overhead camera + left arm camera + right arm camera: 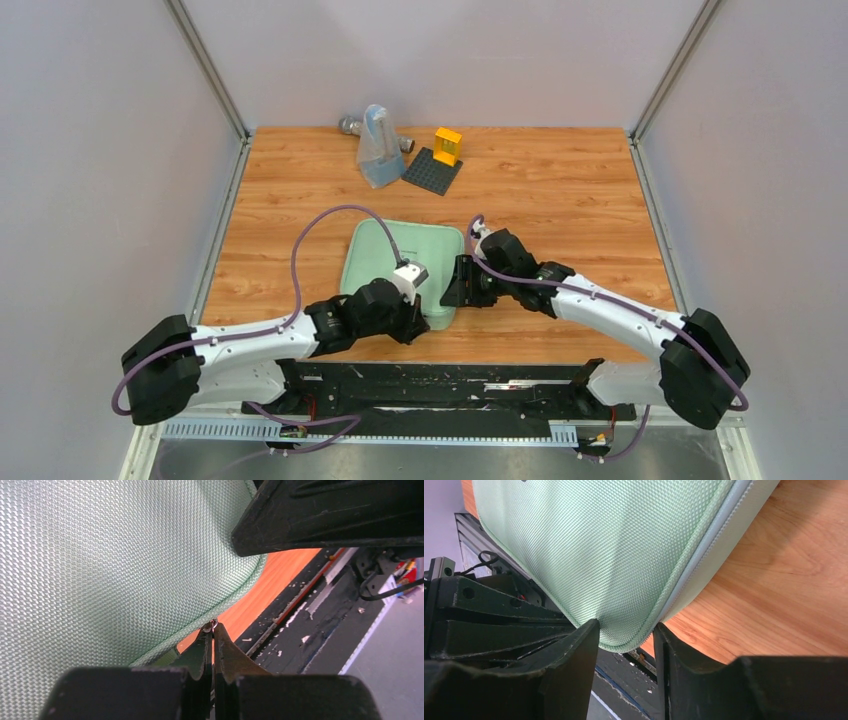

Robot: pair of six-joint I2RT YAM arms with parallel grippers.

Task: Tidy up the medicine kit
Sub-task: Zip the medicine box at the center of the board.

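Wood-grain counter [560,200] enclosed by pale lilac walls. A pale mint-green, rounded-square, woven-fabric medicine kit [395,250] lies flat at the near middle, between the two arms. The right end effector [626,636], jaws part-way apart, pinches the kit's near right corner, evidently to anchor the case against a pull. The left end effector [213,630], fully closed, nips a small metal zip-pull ring [213,625] at the near edge, probably so the zip can be drawn along the seam. The overhead view alone gives the layout, with a translucent bluish pouch [378,150] and a dark grey studded baseplate [432,172] side by side at the far edge. Only the wrist views resolve the ring, the zip seam [704,560] and both contacts.
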